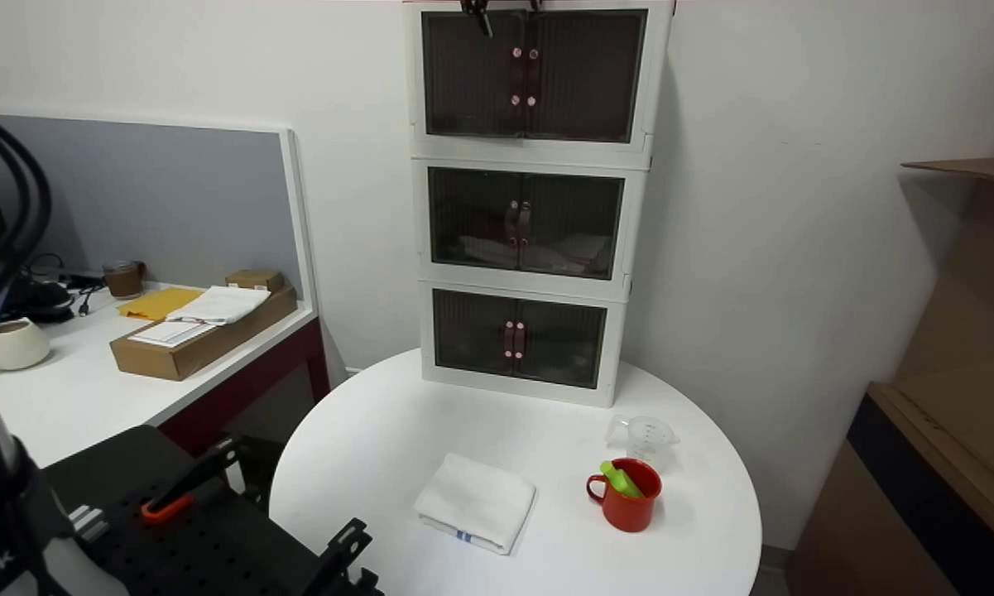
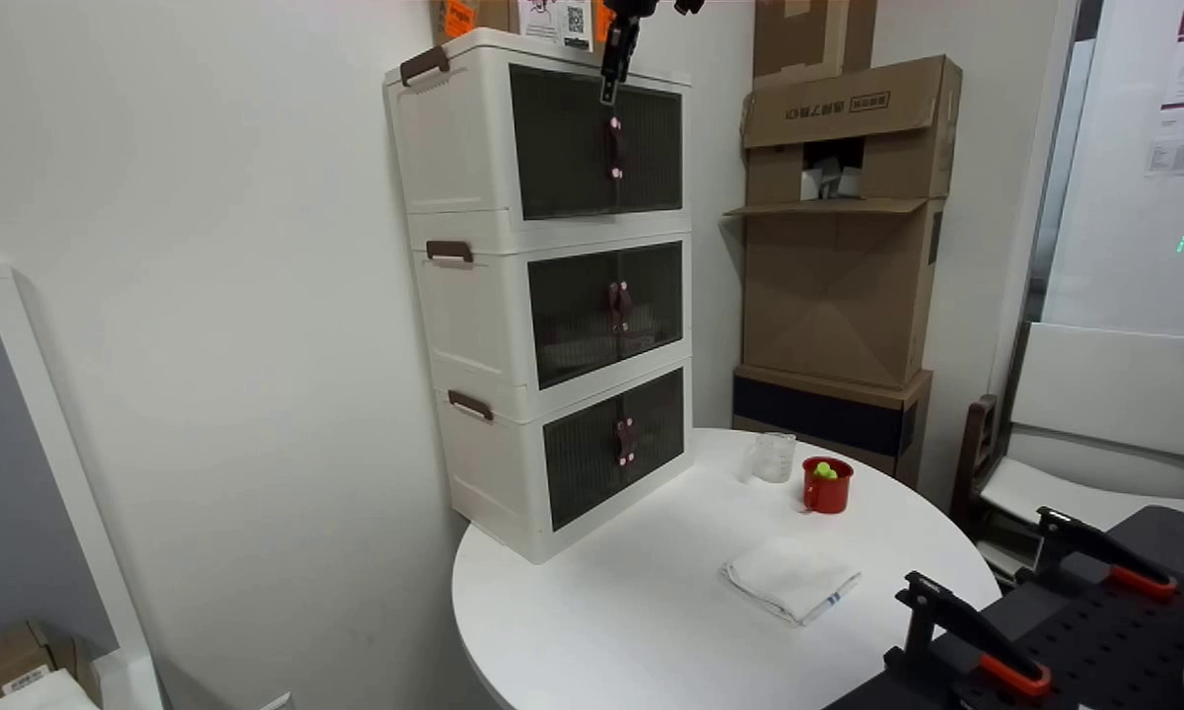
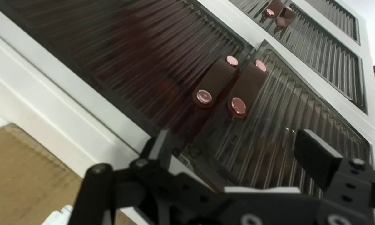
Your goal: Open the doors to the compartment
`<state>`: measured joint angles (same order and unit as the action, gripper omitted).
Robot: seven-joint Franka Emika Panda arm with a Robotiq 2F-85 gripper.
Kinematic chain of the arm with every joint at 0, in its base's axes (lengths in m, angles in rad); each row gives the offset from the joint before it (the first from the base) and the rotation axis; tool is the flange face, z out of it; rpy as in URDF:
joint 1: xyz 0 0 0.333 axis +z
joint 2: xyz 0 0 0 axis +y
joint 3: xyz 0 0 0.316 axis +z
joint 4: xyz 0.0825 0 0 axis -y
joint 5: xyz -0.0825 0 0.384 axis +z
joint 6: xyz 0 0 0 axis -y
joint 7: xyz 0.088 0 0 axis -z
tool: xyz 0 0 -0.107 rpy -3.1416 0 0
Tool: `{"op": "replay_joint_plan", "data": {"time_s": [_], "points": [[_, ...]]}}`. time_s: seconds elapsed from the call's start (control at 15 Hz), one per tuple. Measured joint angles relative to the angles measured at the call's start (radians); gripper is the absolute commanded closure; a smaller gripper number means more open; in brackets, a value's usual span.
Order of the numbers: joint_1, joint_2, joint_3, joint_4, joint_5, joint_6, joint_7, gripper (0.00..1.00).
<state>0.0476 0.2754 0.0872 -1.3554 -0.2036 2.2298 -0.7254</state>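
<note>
The compartment [image 1: 650, 74] is the white-framed top tier of the cabinet. Its doors are dark translucent panels: the left door [image 1: 463, 91] and right door [image 1: 592, 79], with brown straps and pink knobs at the middle. The left door's inner edge stands slightly out from the frame; it is the right-hand panel [image 3: 268, 125] in the wrist view. The right door [image 3: 128, 56] looks shut. My gripper [image 3: 234, 137] is open and empty, in front of the left door near its upper inner corner. In the first exterior view only its fingertips show at the top [image 1: 509, 15] [image 2: 649, 44].
The middle tier [image 1: 530, 219] and bottom tier [image 1: 517, 339] have shut doors. Cardboard boxes [image 2: 527, 18] sit on top of the cabinet; more [image 2: 838, 296] stand beside it. The table [image 1: 364, 439] bears a towel [image 1: 476, 501], red mug [image 1: 629, 505] and measuring cup [image 1: 647, 434].
</note>
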Motion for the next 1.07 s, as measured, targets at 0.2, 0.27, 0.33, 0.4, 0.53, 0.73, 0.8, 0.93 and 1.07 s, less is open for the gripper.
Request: {"op": "replay_joint_plan", "data": {"time_s": [0.2,0.27,0.33,0.4,0.53,0.73,0.8,0.93,1.07], "points": [[0.0,0.004,0.005,0.0,0.004,-0.004,-0.008,0.0],[0.0,0.005,0.009,-0.001,0.005,-0.007,-0.011,0.0],[0.0,0.006,0.014,-0.002,0.007,-0.009,-0.016,0.0],[0.0,0.006,0.018,-0.004,0.007,-0.011,-0.022,0.0],[0.0,0.007,0.026,-0.008,0.012,-0.014,-0.039,0.0],[0.006,0.005,0.057,-0.025,0.024,-0.036,-0.054,0.0],[0.009,0.002,0.065,-0.03,0.024,-0.045,-0.053,0.0],[0.015,-0.006,0.08,-0.041,0.023,-0.057,-0.043,0.0],[0.039,-0.015,0.082,-0.054,-0.016,-0.052,0.026,0.0]]}}
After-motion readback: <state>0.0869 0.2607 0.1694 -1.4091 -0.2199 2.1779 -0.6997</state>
